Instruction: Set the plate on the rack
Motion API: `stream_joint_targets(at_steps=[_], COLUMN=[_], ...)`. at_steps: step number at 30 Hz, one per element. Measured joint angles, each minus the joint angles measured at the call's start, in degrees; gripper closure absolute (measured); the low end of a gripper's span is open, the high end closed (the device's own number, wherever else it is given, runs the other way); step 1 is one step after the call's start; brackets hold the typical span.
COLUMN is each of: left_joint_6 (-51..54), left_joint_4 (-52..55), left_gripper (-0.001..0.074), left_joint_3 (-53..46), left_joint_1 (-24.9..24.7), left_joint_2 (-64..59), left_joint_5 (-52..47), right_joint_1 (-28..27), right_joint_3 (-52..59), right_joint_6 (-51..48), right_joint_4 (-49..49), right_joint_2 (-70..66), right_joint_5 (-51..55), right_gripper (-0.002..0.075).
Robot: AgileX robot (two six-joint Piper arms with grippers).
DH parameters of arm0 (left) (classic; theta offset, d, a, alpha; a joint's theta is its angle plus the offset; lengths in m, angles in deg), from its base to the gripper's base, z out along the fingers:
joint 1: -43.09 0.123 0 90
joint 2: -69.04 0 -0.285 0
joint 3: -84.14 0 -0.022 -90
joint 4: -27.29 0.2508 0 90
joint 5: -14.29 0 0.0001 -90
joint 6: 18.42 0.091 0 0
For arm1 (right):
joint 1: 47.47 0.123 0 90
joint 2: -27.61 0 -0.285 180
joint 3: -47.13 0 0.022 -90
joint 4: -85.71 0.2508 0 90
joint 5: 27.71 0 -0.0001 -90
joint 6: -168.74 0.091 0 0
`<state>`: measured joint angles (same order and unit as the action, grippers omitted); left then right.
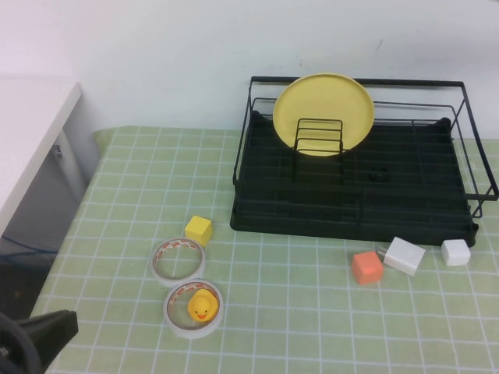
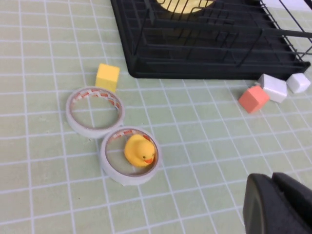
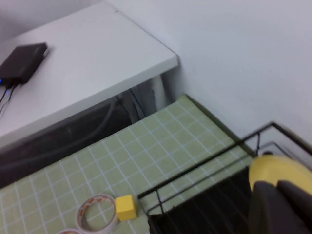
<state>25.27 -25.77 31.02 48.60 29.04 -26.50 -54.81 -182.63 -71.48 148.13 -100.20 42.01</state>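
Observation:
The pale-yellow plate (image 1: 323,114) stands upright in the black wire rack (image 1: 355,210), leaning on the upright wire dividers (image 1: 318,140) at the rack's back left. No gripper touches it. My left gripper (image 2: 278,204) is shut and empty, raised over the near left corner of the table (image 1: 35,339), nearer me than the tape rolls. My right gripper (image 3: 282,207) is shut and empty, raised above the rack, with the plate's edge (image 3: 273,168) showing past its fingers. The right arm is out of the high view.
Two white tape rolls (image 1: 178,259) lie left of the rack, the nearer one holding a yellow rubber duck (image 1: 202,307). A yellow cube (image 1: 198,230) sits beside them. An orange cube (image 1: 366,267) and two white blocks (image 1: 405,255) lie in front of the rack. A white desk (image 1: 27,132) stands at the left.

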Motion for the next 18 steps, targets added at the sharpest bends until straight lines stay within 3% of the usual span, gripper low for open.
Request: stream_joint_targets(at_steps=[5, 10, 18], left_joint_6=[0.0, 0.0, -0.1], left_joint_4=[-1.18, -5.32, -8.42], left_gripper=[0.0736, 0.0736, 0.0736], left_joint_3=[-1.25, -4.73, -5.78], left_joint_1=[0.0, 0.0, 0.0], left_joint_2=[0.0, 1.7, 6.98], left_joint_5=[3.53, 7.24, 9.9], right_joint_1=[3.08, 5.19, 6.66], right_joint_3=[10.56, 29.24, 58.93], right_joint_6=[-4.18, -12.97, -32.83], right_joint_4=[-1.6, 0.94, 17.01], right_joint_2=[12.92, 25.82, 45.81], right_joint_5=[0.33, -8.98, -20.18], right_gripper=[0.0713, 0.0713, 0.0713])
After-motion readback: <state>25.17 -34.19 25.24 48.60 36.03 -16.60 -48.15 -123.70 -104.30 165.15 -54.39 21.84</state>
